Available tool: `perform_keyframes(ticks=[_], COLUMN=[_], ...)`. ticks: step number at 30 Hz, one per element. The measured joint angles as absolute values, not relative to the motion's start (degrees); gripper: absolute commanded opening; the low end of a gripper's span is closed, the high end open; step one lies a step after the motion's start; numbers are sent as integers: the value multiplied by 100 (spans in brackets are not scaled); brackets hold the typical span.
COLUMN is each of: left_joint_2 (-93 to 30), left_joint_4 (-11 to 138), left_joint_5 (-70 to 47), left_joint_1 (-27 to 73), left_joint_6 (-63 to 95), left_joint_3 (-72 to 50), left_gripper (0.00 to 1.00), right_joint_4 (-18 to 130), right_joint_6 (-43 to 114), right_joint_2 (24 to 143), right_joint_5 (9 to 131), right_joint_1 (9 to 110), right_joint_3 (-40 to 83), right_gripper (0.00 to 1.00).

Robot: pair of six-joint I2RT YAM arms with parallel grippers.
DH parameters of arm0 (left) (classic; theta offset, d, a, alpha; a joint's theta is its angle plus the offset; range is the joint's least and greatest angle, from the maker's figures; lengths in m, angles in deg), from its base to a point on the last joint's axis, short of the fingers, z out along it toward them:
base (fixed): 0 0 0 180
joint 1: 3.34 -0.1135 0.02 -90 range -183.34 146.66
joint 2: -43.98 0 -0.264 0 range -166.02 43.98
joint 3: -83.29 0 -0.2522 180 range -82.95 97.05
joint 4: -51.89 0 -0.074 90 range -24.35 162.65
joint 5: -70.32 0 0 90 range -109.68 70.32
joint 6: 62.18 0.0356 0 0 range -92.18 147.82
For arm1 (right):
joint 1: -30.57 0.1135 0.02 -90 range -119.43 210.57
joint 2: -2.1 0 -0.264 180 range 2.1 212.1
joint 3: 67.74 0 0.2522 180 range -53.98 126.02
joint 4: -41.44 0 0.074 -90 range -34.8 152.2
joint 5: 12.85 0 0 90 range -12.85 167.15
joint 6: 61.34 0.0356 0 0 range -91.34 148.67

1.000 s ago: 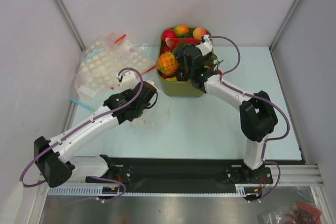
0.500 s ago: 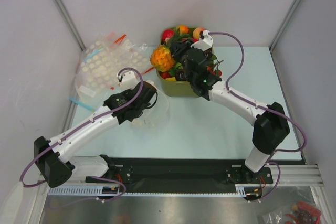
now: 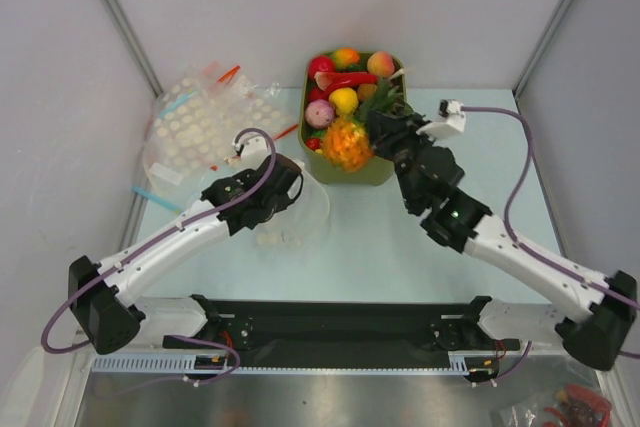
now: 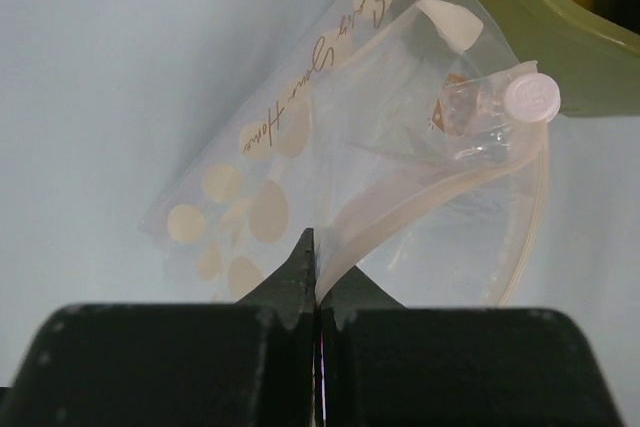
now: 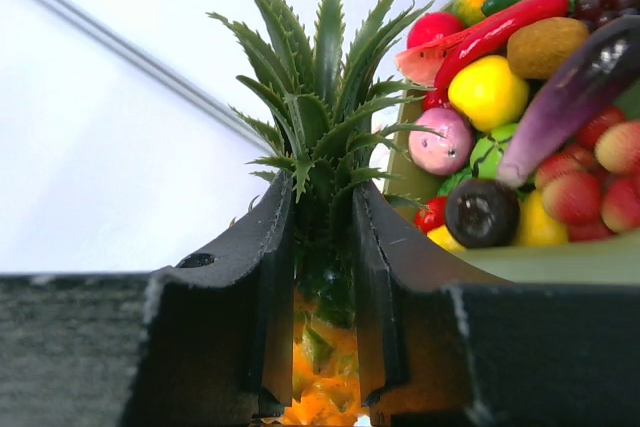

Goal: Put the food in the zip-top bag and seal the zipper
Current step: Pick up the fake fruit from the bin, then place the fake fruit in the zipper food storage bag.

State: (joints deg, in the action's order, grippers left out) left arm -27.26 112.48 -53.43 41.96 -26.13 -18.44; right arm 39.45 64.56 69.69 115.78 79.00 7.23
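The pale blue table carries everything, and my two arms reach over it from the near edge. At its far left lies a heap of clear white-dotted bags with red and blue strips. At the far middle stands a green tub, piled with toy fruit and vegetables.

The zip-top bag hangs from my left end effector above the table, just left of the tub's near corner, well apart from the heap. From my left wrist, the bag is clear and crinkly, with pale dots and a line of script, and its mouth gapes in a curve.

The pineapple hangs over the tub's near left rim, orange body toward the bag and green crown toward my right arm. My right end effector is clamped on that crown. In the right wrist view the leaves stand up between the two fingers of that end effector, with the orange body below them.

My left end effector is pressed together on the bag's edge. In the left wrist view that end effector pinches the plastic where the zipper begins. That pale strip arcs up toward a small clear slider.

Inside the tub, beside the right fingers, sit a yellow lemon, a long purple aubergine and a dark round piece.
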Motion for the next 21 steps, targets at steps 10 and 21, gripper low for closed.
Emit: perform_keyframes(ticks=[10, 21], left_joint_2=[-2507, -2265], left_joint_4=[10638, 10066], left_joint_5=[-4316, -3689], left_joint_1=[4283, 4458], left_joint_6=[-2508, -2464], left_joint_3=[-2030, -2228], left_gripper=[0, 0], right_joint_4=[4076, 3858], right_joint_6=[6411, 6081], right_joint_2=[4618, 4183], right_joint_5=[11814, 11300], right_joint_1=[8271, 8466], right_joint_3=[-1143, -2028], right_gripper=[0, 0])
